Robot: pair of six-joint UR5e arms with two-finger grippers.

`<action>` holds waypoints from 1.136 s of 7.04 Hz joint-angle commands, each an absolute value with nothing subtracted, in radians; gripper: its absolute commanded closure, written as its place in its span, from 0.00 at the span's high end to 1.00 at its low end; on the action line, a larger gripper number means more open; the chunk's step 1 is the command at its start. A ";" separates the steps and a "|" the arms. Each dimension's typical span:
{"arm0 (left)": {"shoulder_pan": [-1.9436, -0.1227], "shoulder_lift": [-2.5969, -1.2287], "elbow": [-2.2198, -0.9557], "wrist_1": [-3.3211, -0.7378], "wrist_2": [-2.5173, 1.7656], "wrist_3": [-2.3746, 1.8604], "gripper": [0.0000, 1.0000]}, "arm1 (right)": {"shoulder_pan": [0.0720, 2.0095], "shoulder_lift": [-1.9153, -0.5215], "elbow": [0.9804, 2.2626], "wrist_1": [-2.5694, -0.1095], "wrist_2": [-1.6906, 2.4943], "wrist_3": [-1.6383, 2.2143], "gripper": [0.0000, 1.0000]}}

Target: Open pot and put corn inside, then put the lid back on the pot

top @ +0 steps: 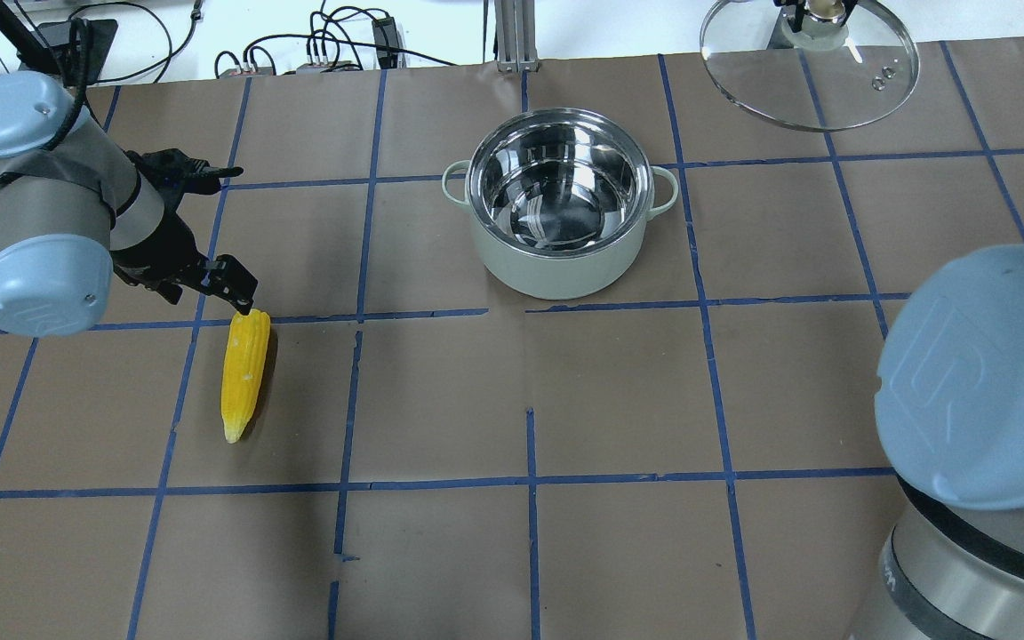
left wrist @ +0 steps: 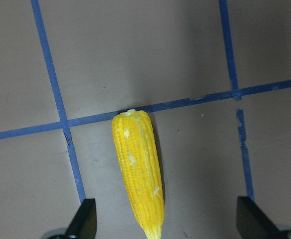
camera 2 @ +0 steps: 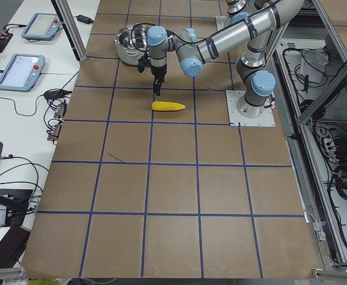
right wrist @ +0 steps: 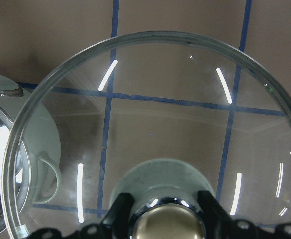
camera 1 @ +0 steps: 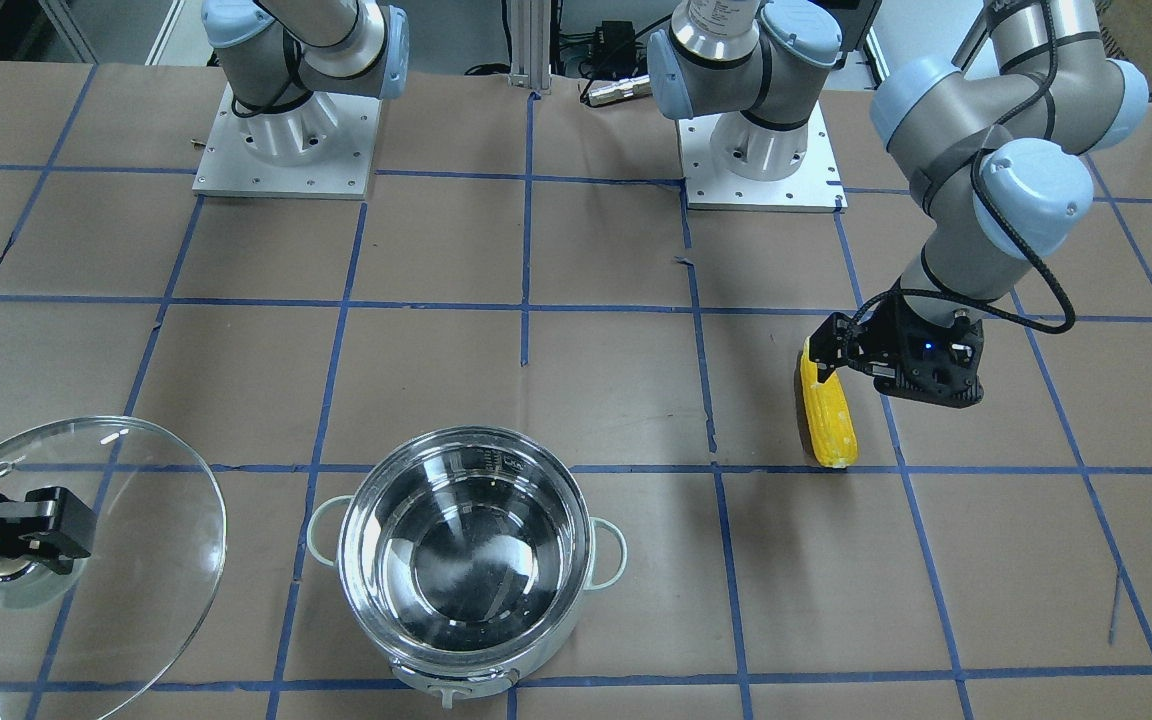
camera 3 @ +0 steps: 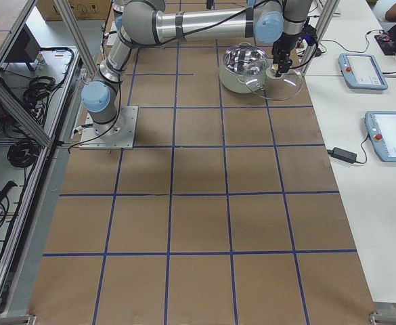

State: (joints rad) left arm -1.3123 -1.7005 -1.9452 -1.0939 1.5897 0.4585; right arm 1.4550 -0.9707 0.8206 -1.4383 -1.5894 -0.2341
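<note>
Pot (top: 556,267) open, corn (top: 244,373) out on the table (top: 565,400)
Lid (top: 796,84) hangs at the pot's 1 o'clock in the overhead view, knob (top: 826,7) pinched by the right gripper (right wrist: 166,221); corn lies flat at the pot's 8 o'clock (well apart from it), left gripper (left wrist: 167,221) above it, fingers spread wide, neither one touching it.

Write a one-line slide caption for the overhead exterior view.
Left gripper open above the corn; pot stands uncovered and empty; right gripper holds the lid aside.
</note>
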 commanded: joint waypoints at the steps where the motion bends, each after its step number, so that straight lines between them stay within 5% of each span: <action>1: -1.298 -1.781 -2.008 -0.986 1.589 0.465 1.00 | 1.437 -0.957 0.824 -1.442 -1.589 -0.236 0.22; 4: -1.298 -1.868 -2.088 -0.792 1.589 0.414 0.99 | 1.433 -0.956 0.824 -1.442 -1.588 -0.236 0.12; 5: -1.298 -1.884 -2.092 -0.773 1.592 0.408 0.87 | 1.433 -0.956 0.824 -1.442 -1.588 -0.238 0.12; 7: -1.299 -1.887 -2.086 -0.781 1.597 0.397 0.31 | 1.436 -0.957 0.821 -1.443 -1.589 -0.235 0.12; 8: -1.313 -1.870 -2.077 -0.788 1.600 0.326 0.23 | 1.437 -0.956 0.822 -1.443 -1.589 -0.236 0.12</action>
State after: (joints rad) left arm -1.3027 -1.8795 -2.0843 -0.7820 1.5966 0.3832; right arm 1.4355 -0.9562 0.8219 -1.4429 -1.5887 -0.2357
